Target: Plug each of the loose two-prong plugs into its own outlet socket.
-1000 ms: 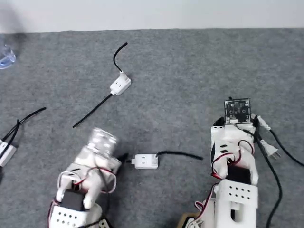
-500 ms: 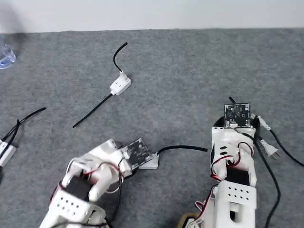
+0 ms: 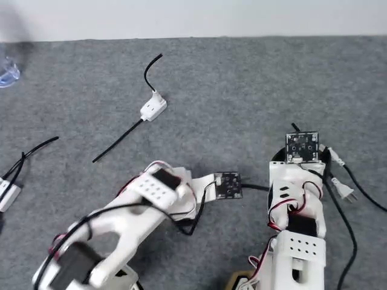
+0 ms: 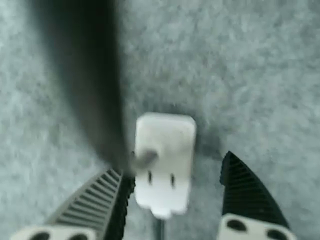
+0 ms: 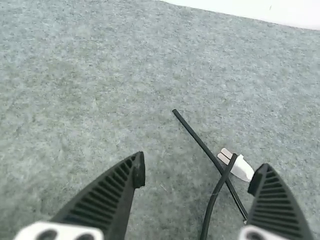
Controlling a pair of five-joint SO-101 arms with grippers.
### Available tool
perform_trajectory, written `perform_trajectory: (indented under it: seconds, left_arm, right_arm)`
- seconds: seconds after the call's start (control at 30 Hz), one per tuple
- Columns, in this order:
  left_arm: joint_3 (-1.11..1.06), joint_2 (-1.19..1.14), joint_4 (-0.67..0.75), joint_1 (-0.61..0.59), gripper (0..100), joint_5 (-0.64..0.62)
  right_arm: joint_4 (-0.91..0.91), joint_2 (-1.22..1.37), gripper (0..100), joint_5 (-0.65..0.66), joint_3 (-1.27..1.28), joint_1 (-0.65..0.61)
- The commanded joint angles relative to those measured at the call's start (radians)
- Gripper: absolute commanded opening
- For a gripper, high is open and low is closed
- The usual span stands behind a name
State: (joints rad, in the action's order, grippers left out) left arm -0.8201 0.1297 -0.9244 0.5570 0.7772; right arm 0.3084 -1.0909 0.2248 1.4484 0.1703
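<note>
In the left wrist view, a white outlet socket (image 4: 165, 162) with two slots lies on the grey carpet. It sits between the spread fingers of my left gripper (image 4: 175, 200), which is open and holds nothing. From above, the left arm's wrist (image 3: 227, 185) reaches to the right, and the socket's black cable (image 3: 257, 188) pokes out beyond it. My right gripper (image 5: 200, 192) is open above bare carpet. A white two-prong plug (image 5: 235, 166) on a black cord lies just ahead of it, also seen as the plug (image 3: 344, 192) beside the right arm. A second socket (image 3: 153, 107) lies farther back.
Another white block with black cords (image 3: 7, 193) lies at the table's left edge. A clear object (image 3: 8, 71) stands at the far left. A black cable (image 3: 347, 235) trails along the right arm. The white wall (image 3: 193, 18) bounds the back.
My left arm has swung out to the right and now covers the near socket, whose cable shifted slightly. The right arm barely moved.
</note>
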Motion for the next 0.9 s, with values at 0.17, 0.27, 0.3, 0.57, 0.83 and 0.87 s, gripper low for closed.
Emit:
perform_trajectory:
  seconds: [0.17,0.27,0.3,0.57,0.83,0.87]
  left_arm:
    - [0.205,-0.19,-0.058,-0.014,26,0.014]
    - [0.219,-0.207,-0.092,-0.014,24,0.014]
    - [0.219,-0.209,-0.094,-0.014,21,0.014]
    - [0.214,-0.209,-0.091,-0.017,1,0.017]
    - [0.397,-0.061,-0.163,-0.227,1,0.011]
    - [0.433,-0.029,-0.187,-0.272,1,0.011]
  right_arm:
    - [-0.079,-0.013,32.9,0.054,0.015,0.001]
    - [-0.081,-0.013,32.9,0.054,0.015,0.001]
    - [-0.081,-0.013,32.8,0.054,0.015,0.001]
    - [-0.081,-0.013,32.8,0.051,0.018,-0.007]
    - [-0.142,-0.015,32.8,0.058,0.06,-0.021]
    - [-0.142,-0.015,32.8,0.058,0.06,-0.021]
